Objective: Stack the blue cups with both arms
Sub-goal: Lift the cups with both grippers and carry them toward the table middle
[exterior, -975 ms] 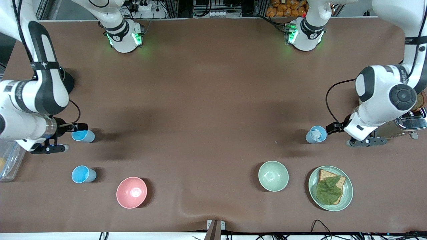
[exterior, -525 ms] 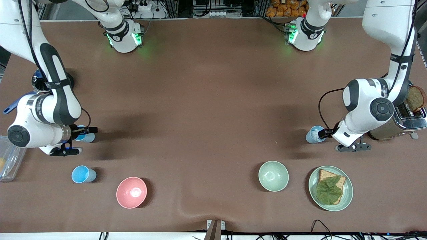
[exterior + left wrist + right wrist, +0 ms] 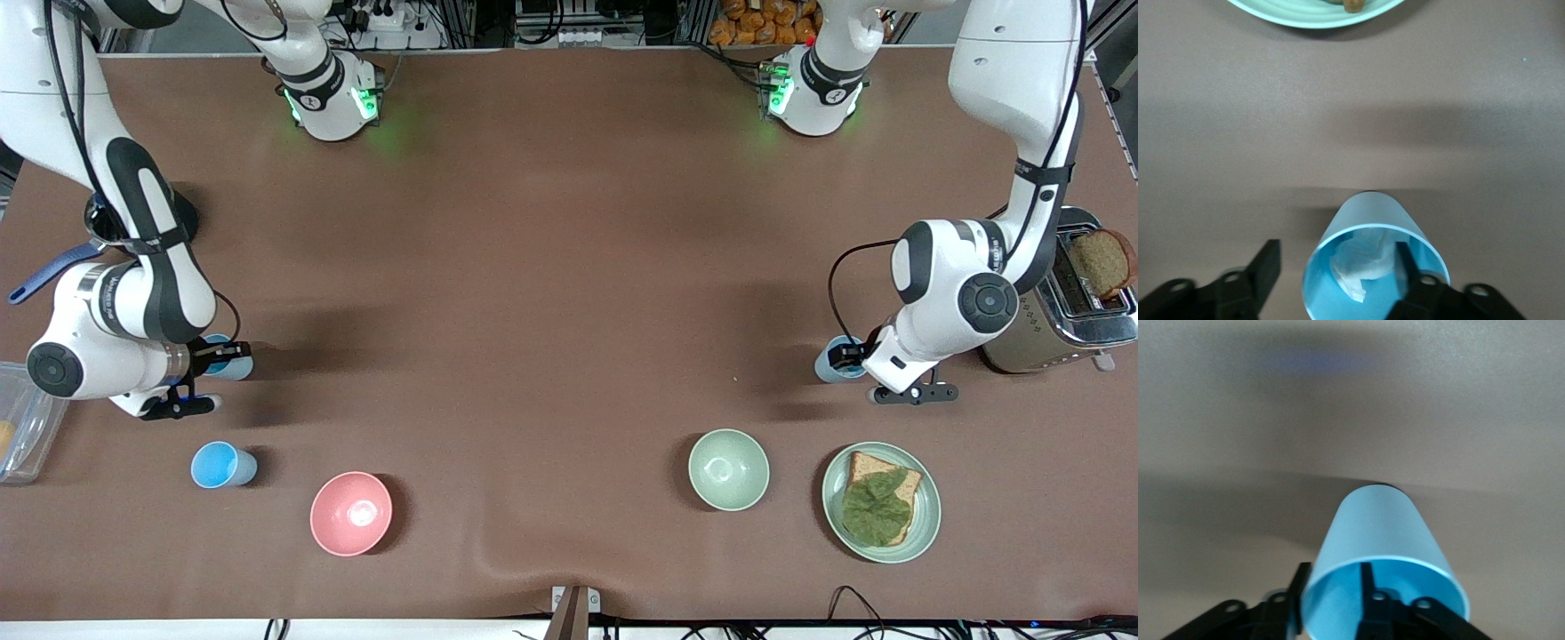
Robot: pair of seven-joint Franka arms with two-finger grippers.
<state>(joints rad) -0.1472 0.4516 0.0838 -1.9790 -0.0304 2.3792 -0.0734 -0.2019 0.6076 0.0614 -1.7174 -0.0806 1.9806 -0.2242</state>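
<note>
Three blue cups stand upright on the brown table. My right gripper is at the rim of one blue cup near the right arm's end. In the right wrist view one finger lies against that cup outside and one is inside, a gap between them. My left gripper is open at the cup with the whitish patch. In the left wrist view one finger is inside this cup and one stands apart outside. A third blue cup stands free, nearer the front camera.
A pink bowl, a pale green bowl and a green plate with bread and lettuce sit nearer the front camera; the plate's rim also shows in the left wrist view. A toaster and a clear container stand at the table's ends.
Both arms have swung and come down. The left gripper moved from beside its cup onto its rim. The right gripper settled over its cup's rim. No cup has moved.
</note>
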